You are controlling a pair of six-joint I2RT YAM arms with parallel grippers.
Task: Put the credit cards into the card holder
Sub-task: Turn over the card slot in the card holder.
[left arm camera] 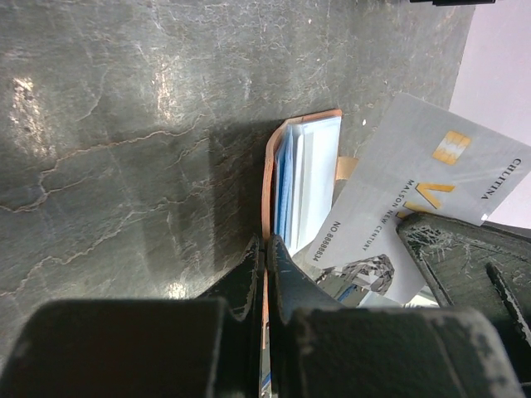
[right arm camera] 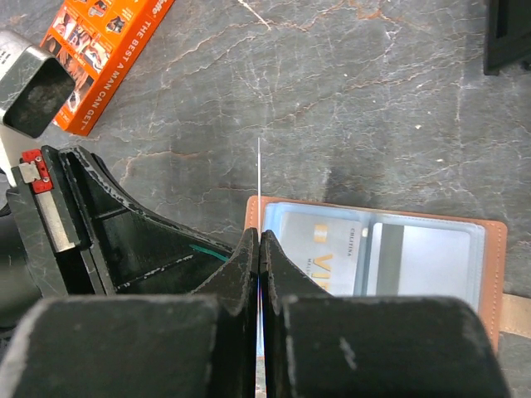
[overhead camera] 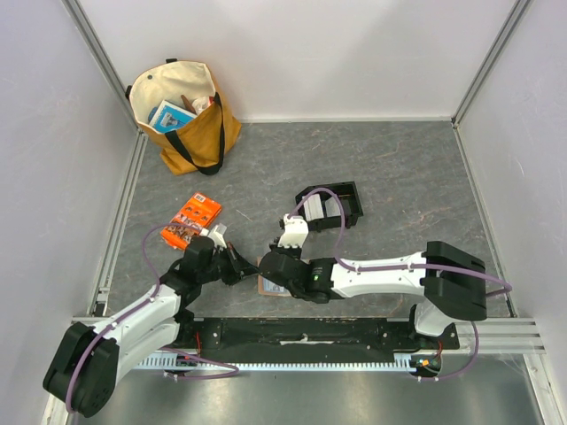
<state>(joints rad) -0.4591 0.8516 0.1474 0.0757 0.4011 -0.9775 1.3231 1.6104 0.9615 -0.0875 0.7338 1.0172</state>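
Note:
The tan card holder (right arm camera: 493,257) lies open on the table, its light-blue slotted face up, and a printed credit card (right arm camera: 319,249) sits in its left pocket. My left gripper (left arm camera: 265,245) is shut on the brown cover of the card holder (left arm camera: 267,178), which this view shows edge-on. My right gripper (right arm camera: 260,236) is shut on another credit card (right arm camera: 259,170), seen edge-on as a thin white line above the holder's left end. The left wrist view shows that same white card (left arm camera: 398,191) face-on beside the holder. From above, both grippers (overhead camera: 237,266) (overhead camera: 270,266) meet over the holder (overhead camera: 266,285).
A black two-compartment tray (overhead camera: 332,205) stands behind the grippers. An orange printed packet (overhead camera: 190,221) lies to the left, close to the left arm. A yellow tote bag (overhead camera: 182,115) stands in the far left corner. Walls close in the table on three sides.

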